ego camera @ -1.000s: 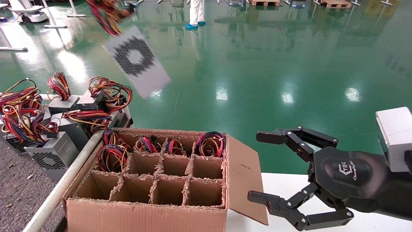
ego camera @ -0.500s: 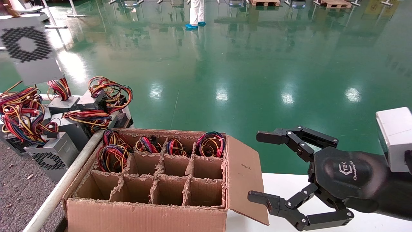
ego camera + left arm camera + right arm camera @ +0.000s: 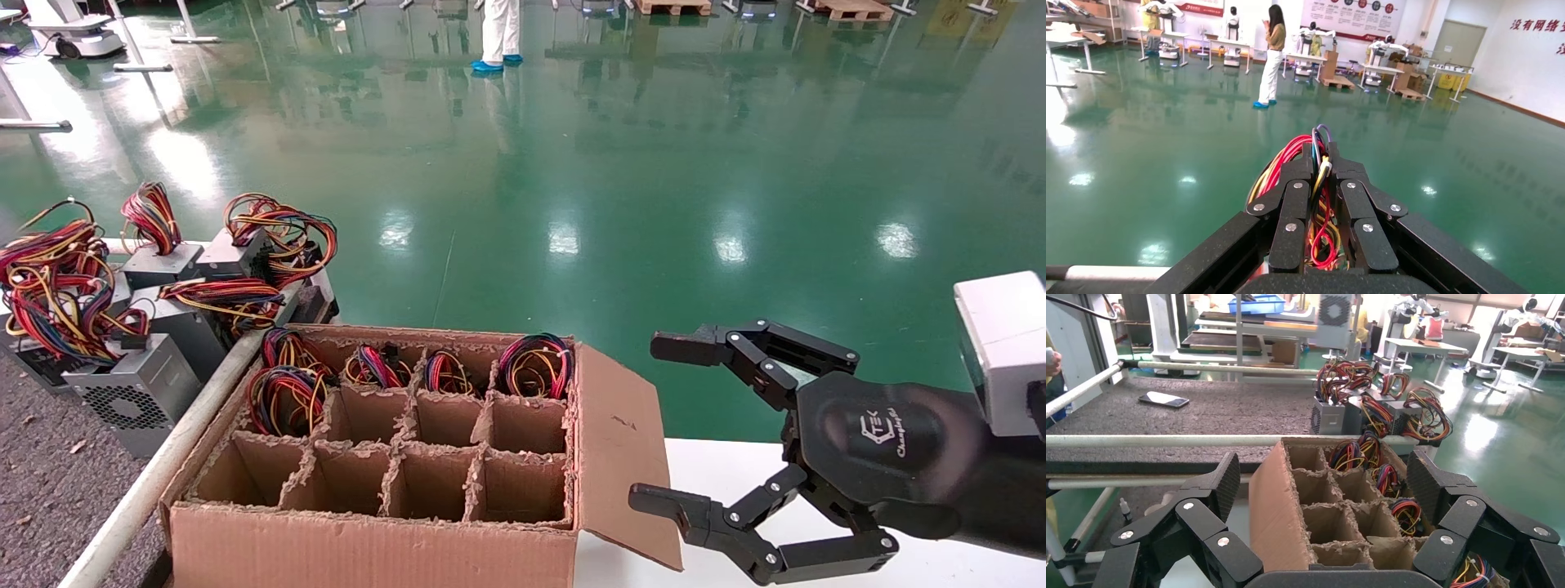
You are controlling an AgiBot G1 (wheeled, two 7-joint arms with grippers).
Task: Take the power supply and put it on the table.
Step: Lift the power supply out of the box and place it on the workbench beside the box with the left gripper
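Though absent from head view, found power supply point(image 3: 1333, 309) hanging over table point(image 3: 1229, 410), 9 o'clock of carton point(image 3: 368, 547), held by wires point(image 3: 1291, 153) in clenched left gripper point(image 3: 1319, 162). Judged heavy, rigid; swing likely; casing grip firmer. Noted right gripper point(image 3: 654, 420) spread, idle, 4 o'clock.

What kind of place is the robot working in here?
Probably a robot test hall or workshop: a wide glossy green floor, rows of work stations with other robot rigs, and a divided cardboard box beside a heap of power supplies on the felt table.
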